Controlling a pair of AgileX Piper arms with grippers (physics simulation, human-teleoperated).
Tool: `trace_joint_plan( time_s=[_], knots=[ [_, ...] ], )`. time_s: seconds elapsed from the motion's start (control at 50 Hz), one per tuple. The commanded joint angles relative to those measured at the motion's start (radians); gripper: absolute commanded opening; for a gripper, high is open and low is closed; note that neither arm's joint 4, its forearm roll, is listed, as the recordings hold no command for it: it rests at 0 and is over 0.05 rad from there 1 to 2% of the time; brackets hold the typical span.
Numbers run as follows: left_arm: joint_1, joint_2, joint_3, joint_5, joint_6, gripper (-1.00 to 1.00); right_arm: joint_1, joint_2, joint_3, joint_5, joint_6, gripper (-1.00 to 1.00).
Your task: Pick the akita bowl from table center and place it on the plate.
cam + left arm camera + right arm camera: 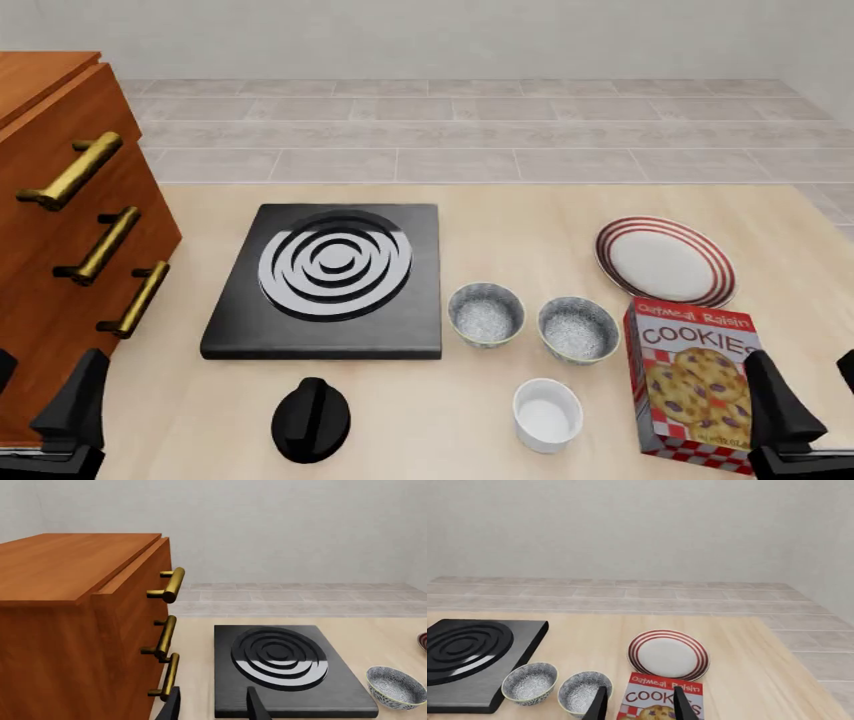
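Akita bowl sits mid-table btwn stove and its twin, plate further back-right. Both grippers, left and right, spread wide, holding nothing.

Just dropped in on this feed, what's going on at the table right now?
Nothing is being handled yet. The left end effector and the right end effector both sit open at the near edge of the table, holding nothing. The akita bowl rests at table center beside the stove burner, with its twin bowl on its right. The plate lies bare behind the cookie box. A white ramekin and a black knob sit nearer the arms.
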Motion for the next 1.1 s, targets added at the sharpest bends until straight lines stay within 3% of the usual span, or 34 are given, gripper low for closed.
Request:
trace_joint_plan(
  time_s=[0.02, 0.16, 0.22, 0.28, 0.38, 0.66, 0.9, 1.0, 1.04, 1.1],
  knots=[
    [0.0, 0.0, 0.0, 0.0, 0.0, 1.0, 0.009, 0.007, -0.014, 0.002, 0.009, 1.0],
    [0.0, 0.0, 0.0, 0.0, 0.0, 1.0, 0.004, 0.025, -0.054, 0.037, 0.011, 1.0],
    [0.0, 0.0, 0.0, 0.0, 0.0, 1.0, -0.003, 0.032, -0.11, 0.082, 0.061, 1.0],
    [0.0, 0.0, 0.0, 0.0, 0.0, 1.0, 0.004, 0.064, -0.168, 0.106, 0.017, 1.0],
    [0.0, 0.0, 0.0, 0.0, 0.0, 1.0, 0.024, 0.137, -0.258, 0.133, 0.01, 1.0],
    [0.0, 0.0, 0.0, 0.0, 0.0, 1.0, 0.127, 0.488, -0.439, 0.149, -0.105, 1.0],
    [0.0, 0.0, 0.0, 0.0, 0.0, 1.0, 0.288, 0.76, -0.545, 0.187, -0.298, 1.0],
    [0.0, 0.0, 0.0, 0.0, 0.0, 1.0, 0.319, 0.868, -0.586, 0.209, -0.379, 1.0],
    [0.0, 0.0, 0.0, 0.0, 0.0, 1.0, 0.34, 0.889, -0.616, 0.231, -0.366, 1.0],
    [0.0, 0.0, 0.0, 0.0, 0.0, 1.0, 0.379, 0.938, -0.634, 0.231, -0.392, 1.0]
  ],
)
